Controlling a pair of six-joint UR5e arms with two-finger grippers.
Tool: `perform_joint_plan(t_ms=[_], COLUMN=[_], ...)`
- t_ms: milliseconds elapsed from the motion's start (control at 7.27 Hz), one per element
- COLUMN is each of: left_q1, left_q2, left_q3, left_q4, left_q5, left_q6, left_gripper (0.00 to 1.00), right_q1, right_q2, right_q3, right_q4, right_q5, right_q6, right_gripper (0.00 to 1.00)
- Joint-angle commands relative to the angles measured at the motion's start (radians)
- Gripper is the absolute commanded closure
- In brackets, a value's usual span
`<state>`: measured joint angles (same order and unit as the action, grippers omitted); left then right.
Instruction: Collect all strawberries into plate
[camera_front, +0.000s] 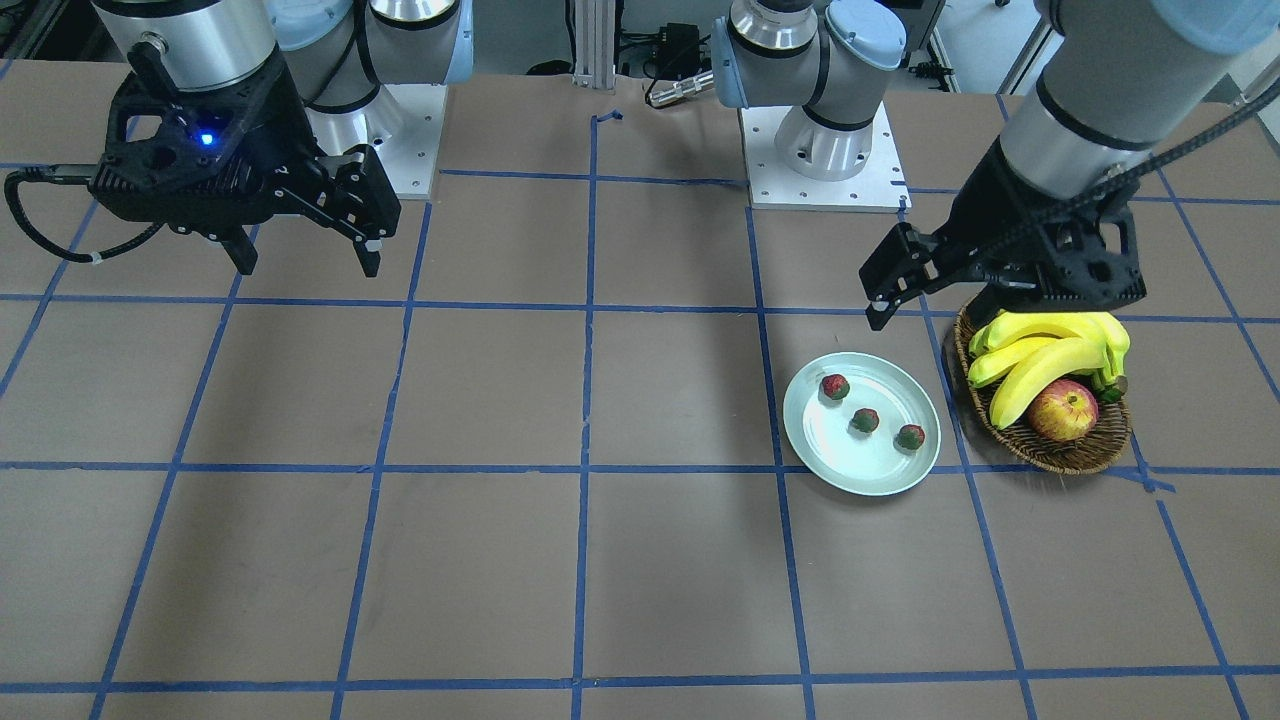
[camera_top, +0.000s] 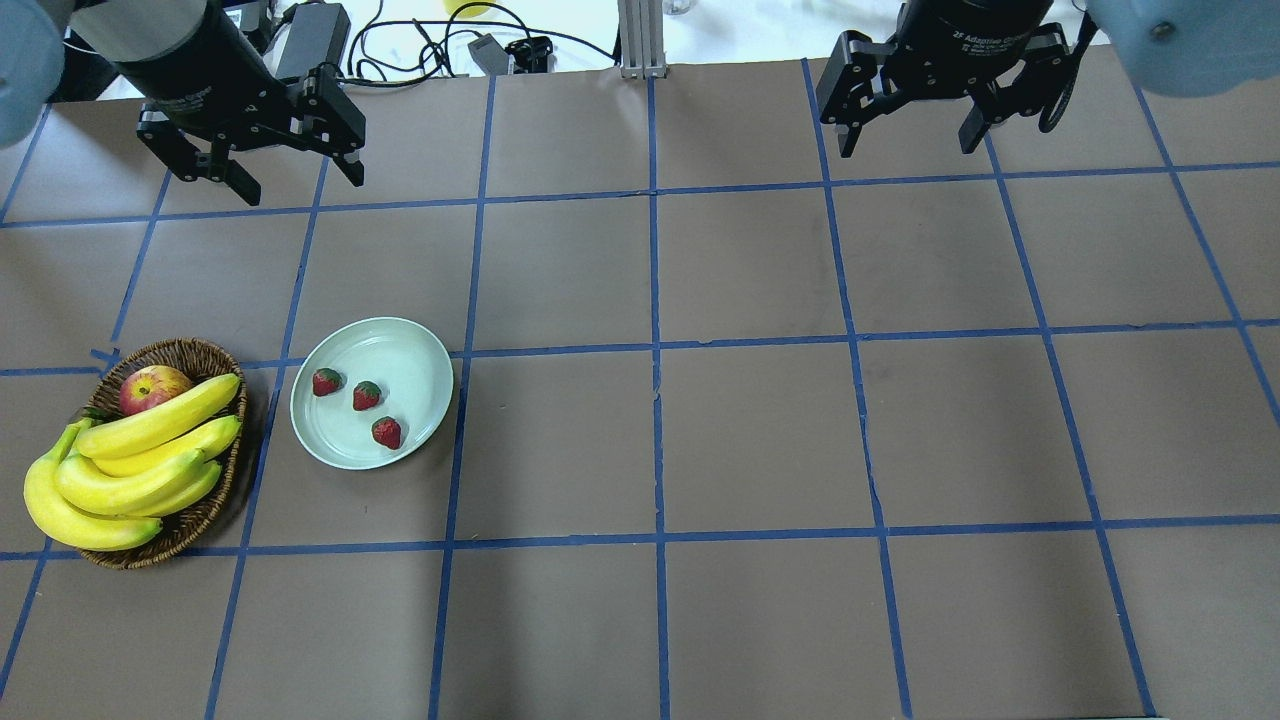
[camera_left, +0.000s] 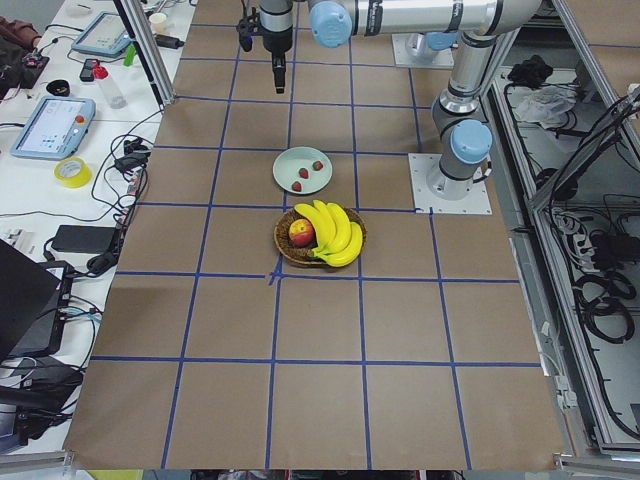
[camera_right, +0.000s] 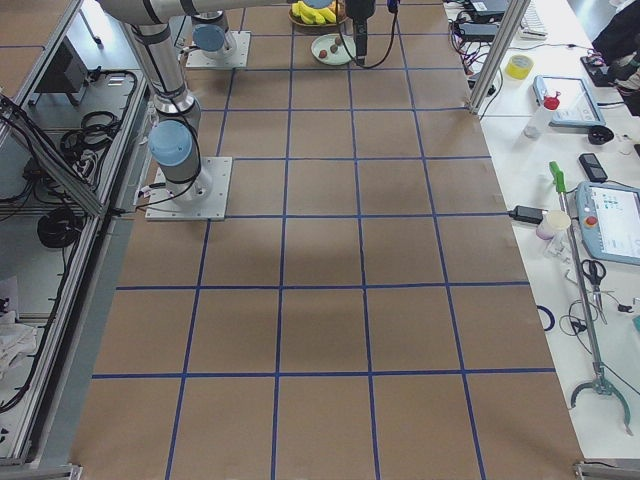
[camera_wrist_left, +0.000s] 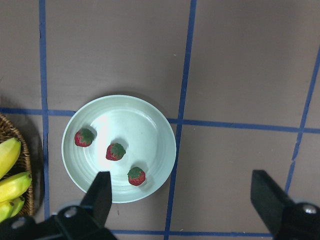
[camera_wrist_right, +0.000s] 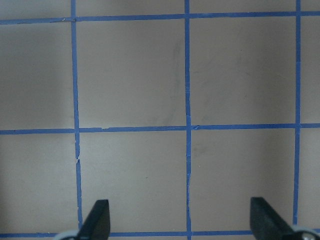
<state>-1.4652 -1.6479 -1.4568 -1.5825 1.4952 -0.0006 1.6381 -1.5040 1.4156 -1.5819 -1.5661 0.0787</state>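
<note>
Three small red strawberries (camera_top: 326, 382) (camera_top: 366, 395) (camera_top: 386, 432) with green caps lie inside the pale mint plate (camera_top: 400, 360). They also show in the front view (camera_front: 835, 386) (camera_front: 865, 420) (camera_front: 910, 437) and in the left wrist view (camera_wrist_left: 84, 137) (camera_wrist_left: 115, 151) (camera_wrist_left: 136, 176). My left gripper (camera_top: 300, 182) is open and empty, raised well above the table near the plate. Its fingers (camera_wrist_left: 100, 195) point down. My right gripper (camera_top: 910, 148) is open and empty, raised over bare table on the far right.
A brown wicker basket (camera_top: 190, 350) with yellow bananas (camera_top: 140, 465) and a red-yellow apple (camera_top: 150, 388) stands just left of the plate. Brown table paper with blue tape lines (camera_top: 655, 345) covers the table. Arm bases (camera_front: 825, 150) stand at the robot's edge.
</note>
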Motion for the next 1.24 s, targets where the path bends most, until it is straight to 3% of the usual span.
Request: perform_joint_plan(t_ms=[0,550,1100], left_q1=[-0.001,-0.072,-0.072], left_q2=[0.023,0.033,0.04], left_q3=[0.006,-0.031,-0.034], left_q4=[-0.054,-0.039,-0.04], left_q5=[0.019,0.085,0.073], left_q6=[0.004,0.036,0.028], left_gripper=[0.0,0.0,0.0], right_q1=[0.0,-0.003,0.0], right_q2=[0.001,0.001,0.001], right_q3=[-0.001,-0.001,-0.001], right_q4=[0.0,0.0,-0.001], right_q5=[0.0,0.0,0.0], right_q6=[0.0,0.0,0.0], right_gripper=[0.0,0.0,0.0])
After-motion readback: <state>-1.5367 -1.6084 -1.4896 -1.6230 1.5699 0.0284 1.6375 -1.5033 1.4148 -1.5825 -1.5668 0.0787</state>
